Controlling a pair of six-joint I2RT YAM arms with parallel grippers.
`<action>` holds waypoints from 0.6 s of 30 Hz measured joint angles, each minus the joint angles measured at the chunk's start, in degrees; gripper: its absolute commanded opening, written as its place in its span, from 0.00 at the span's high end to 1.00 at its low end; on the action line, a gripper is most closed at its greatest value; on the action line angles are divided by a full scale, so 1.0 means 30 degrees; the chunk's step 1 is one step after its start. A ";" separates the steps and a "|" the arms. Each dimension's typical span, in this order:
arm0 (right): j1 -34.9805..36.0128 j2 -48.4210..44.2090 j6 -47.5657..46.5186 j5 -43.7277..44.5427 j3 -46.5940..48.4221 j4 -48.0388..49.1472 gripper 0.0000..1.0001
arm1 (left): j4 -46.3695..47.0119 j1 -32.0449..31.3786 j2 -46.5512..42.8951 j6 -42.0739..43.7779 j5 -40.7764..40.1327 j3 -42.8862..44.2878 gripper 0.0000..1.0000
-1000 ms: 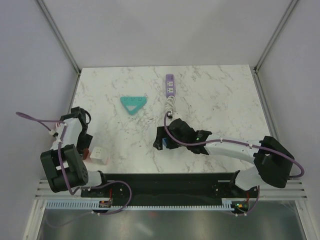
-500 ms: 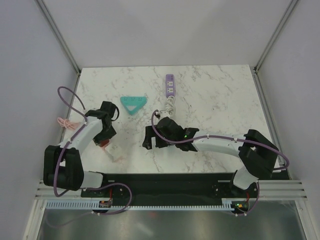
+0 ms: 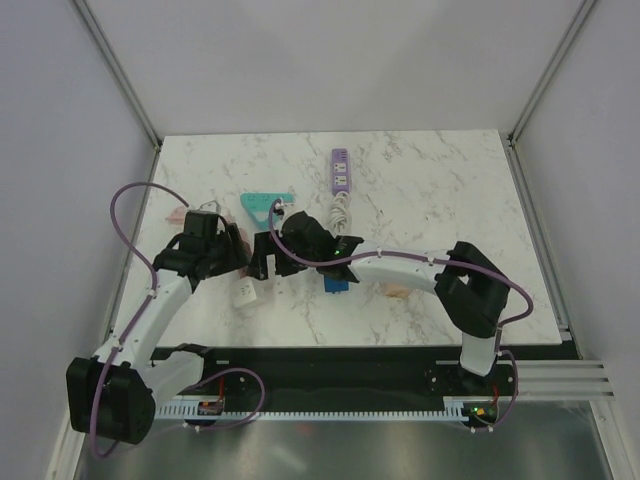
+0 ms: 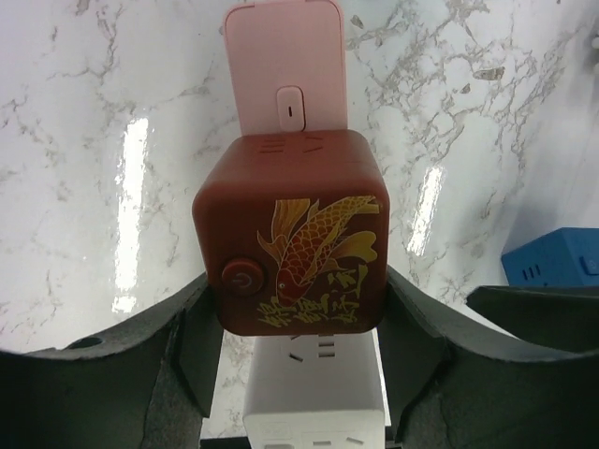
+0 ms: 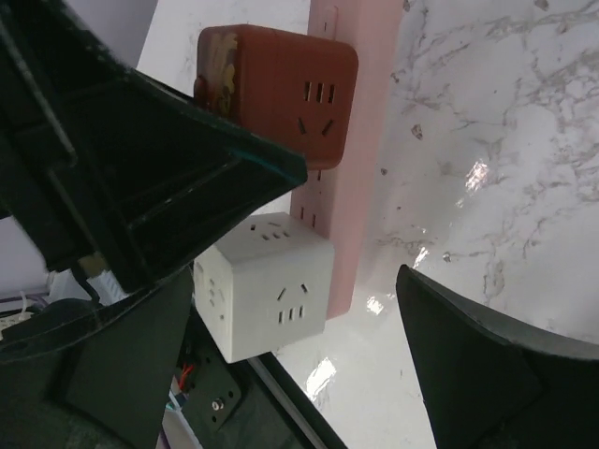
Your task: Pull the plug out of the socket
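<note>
Plug (image 4: 290, 234), a red cube, is pinched by the left gripper (image 4: 299, 318), with the pink strip (image 4: 284, 65) at 12 o'clock and the right gripper (image 5: 290, 290) spread wide.

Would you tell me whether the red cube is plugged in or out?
Plugged in: the red cube sits flush on the pink strip.

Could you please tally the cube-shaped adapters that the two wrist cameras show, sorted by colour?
Red cube adapter: 1
White cube adapter: 1
Blue cube adapter: 1
Total: 3
</note>
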 measured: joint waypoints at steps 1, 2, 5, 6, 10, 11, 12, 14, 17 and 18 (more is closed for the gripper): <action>-0.0015 0.0474 -0.0117 -0.0233 0.0270 0.0175 0.03 | 0.0204 -0.0007 -0.0211 0.0233 0.0481 -0.0321 0.98; -0.0087 0.0809 -0.0240 -0.0495 0.0335 0.0131 0.03 | 0.0284 0.0007 -0.0306 0.0430 0.0692 -0.0474 0.98; -0.0270 0.1355 -0.0342 -0.1005 0.0175 0.0255 0.07 | 0.0350 0.0007 -0.0641 0.0947 0.0998 -0.0699 0.98; -0.0481 0.1297 -0.0335 -0.1362 -0.0219 0.0699 0.09 | 0.0459 0.0000 -0.0787 0.1020 0.1115 -0.0801 0.98; -0.1362 0.0903 -0.0204 -0.3060 -0.1647 0.2601 0.15 | 0.1005 -0.0007 -0.1107 0.1122 0.1647 -0.0954 0.98; -0.1603 0.0889 -0.0204 -0.3300 -0.1931 0.3053 0.18 | 0.1049 -0.0007 -0.1151 0.1268 0.1821 -0.0962 0.98; -0.1756 0.0911 -0.0189 -0.3497 -0.2113 0.3388 0.19 | 0.1056 0.0000 -0.1209 0.1355 0.1945 -0.0962 0.98; -0.2127 0.1129 -0.0029 -0.4022 -0.2419 0.4255 0.24 | 0.1064 0.0007 -0.1304 0.1443 0.2171 -0.0962 0.98; -0.2259 0.1843 0.0452 -0.4692 -0.2506 0.5967 0.26 | 0.1129 0.0000 -0.1486 0.1596 0.2492 -0.1071 0.98; -0.2208 0.2120 0.0597 -0.4889 -0.2506 0.6506 0.27 | 0.1137 0.0000 -0.1552 0.1647 0.2586 -0.1107 0.98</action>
